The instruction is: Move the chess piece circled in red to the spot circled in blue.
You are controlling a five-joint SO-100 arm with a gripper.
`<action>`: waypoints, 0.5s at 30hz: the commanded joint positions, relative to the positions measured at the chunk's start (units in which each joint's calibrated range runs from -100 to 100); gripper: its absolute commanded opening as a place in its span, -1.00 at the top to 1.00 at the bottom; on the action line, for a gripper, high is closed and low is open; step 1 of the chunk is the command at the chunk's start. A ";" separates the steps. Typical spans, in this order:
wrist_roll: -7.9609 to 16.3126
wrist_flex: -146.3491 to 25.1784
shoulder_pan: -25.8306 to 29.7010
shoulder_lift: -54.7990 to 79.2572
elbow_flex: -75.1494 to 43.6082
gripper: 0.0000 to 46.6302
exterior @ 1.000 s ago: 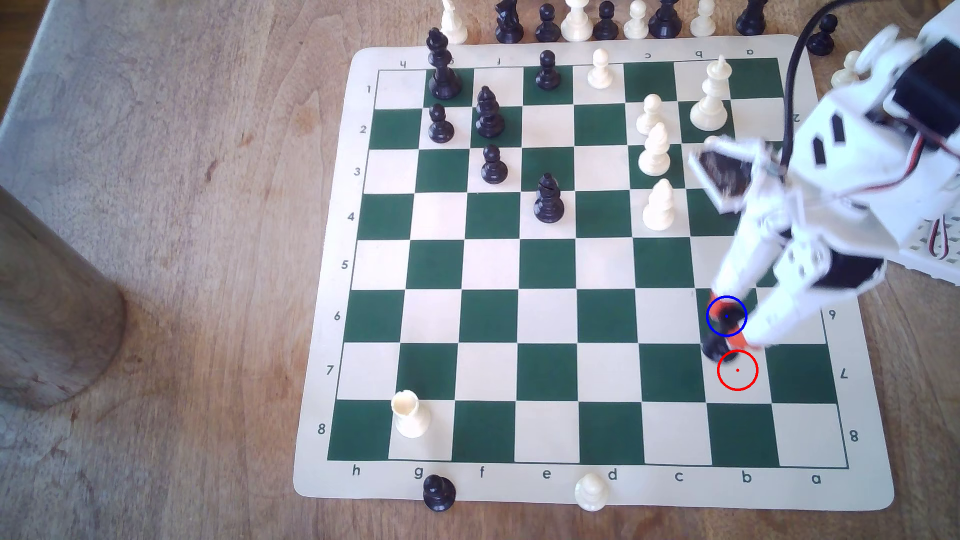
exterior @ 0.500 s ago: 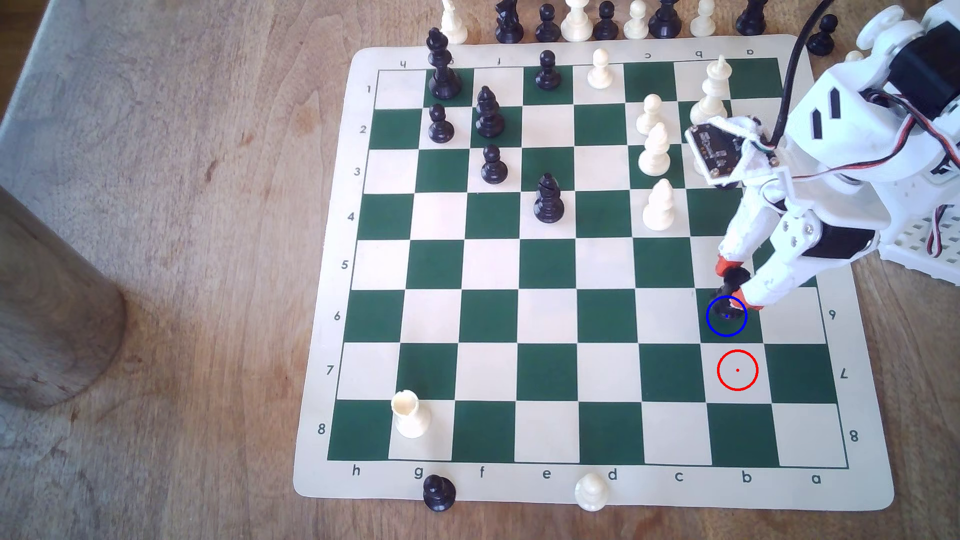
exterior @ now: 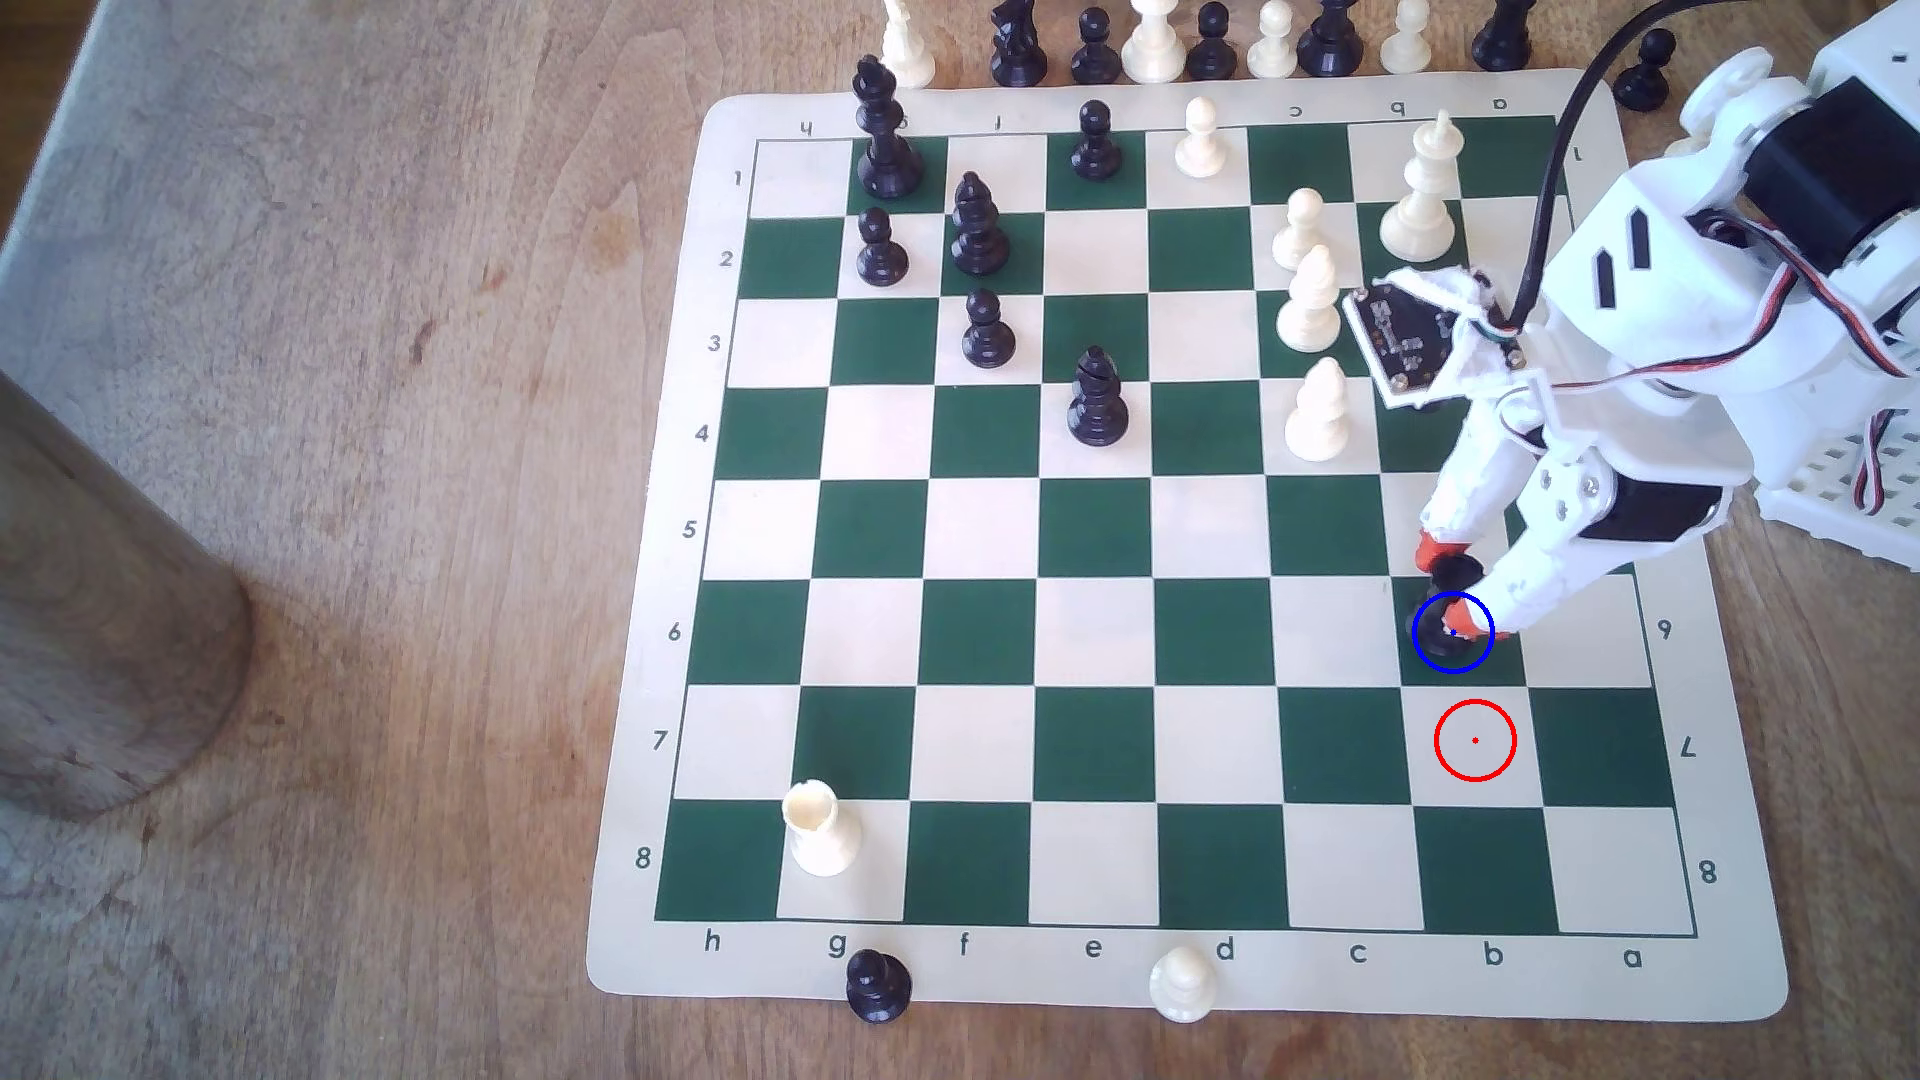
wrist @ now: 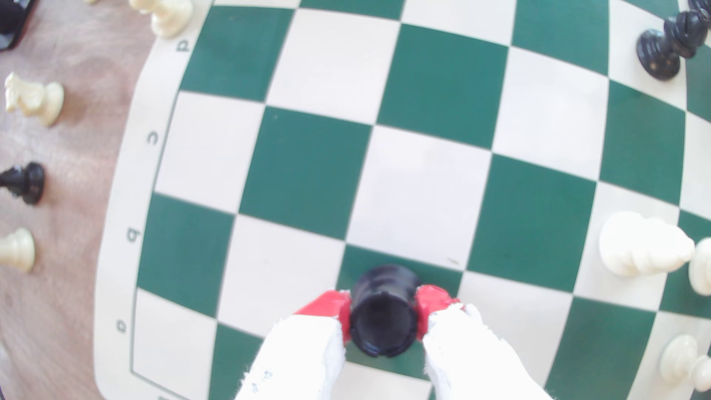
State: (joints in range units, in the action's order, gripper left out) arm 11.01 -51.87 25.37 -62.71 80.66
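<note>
Chess mat [exterior: 1039, 966] border: files h g f e d c b a along near edge, ranks 1–8 down exterior view's left margin, 8 and upside-down 7, 6 on right margin. Blue ring [exterior: 1452, 632], red ring [exterior: 1474, 739] overlaid on squares. Wrist view: a–d.

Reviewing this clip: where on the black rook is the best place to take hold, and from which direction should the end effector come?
Grip the black rook near its notched top, on opposite round sides of the cylindrical body, coming down from above. The piece stands upright and its base flares wide, so a low grip would likely slip. The end effector is already placed that way, one red fingertip on each side.
</note>
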 commanded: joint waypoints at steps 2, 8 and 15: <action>-0.20 0.52 -0.46 1.08 -0.24 0.99; -0.20 0.11 -0.30 1.76 -0.15 0.92; -0.34 -1.69 -0.22 1.17 -0.15 0.27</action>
State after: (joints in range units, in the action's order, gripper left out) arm 10.96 -52.43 25.37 -60.96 81.29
